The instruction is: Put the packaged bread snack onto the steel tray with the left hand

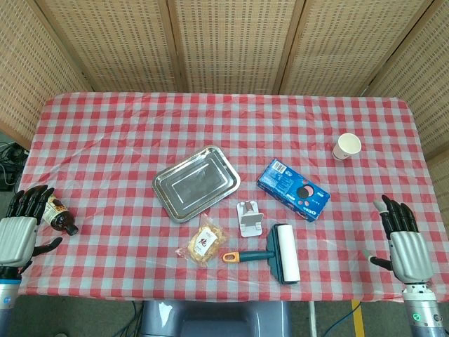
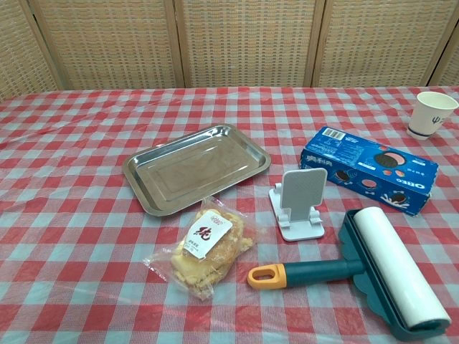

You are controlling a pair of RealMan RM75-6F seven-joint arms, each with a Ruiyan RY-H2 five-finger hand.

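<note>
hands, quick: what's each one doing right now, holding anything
Left hand: open, holding nothing, fingers apart beside the small brown bottle.
Right hand: open, holding nothing, fingers spread.

I read "OREO" on the blue cookie box (image 2: pixel 370 169). Bread snack pkg (image 2: pixel 204 247) has a red/white label w/ one character, not legible to me.

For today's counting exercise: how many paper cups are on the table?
1. The paper cup stands upright near the table's far right, beyond the blue cookie box. None other shows in either view.
</note>
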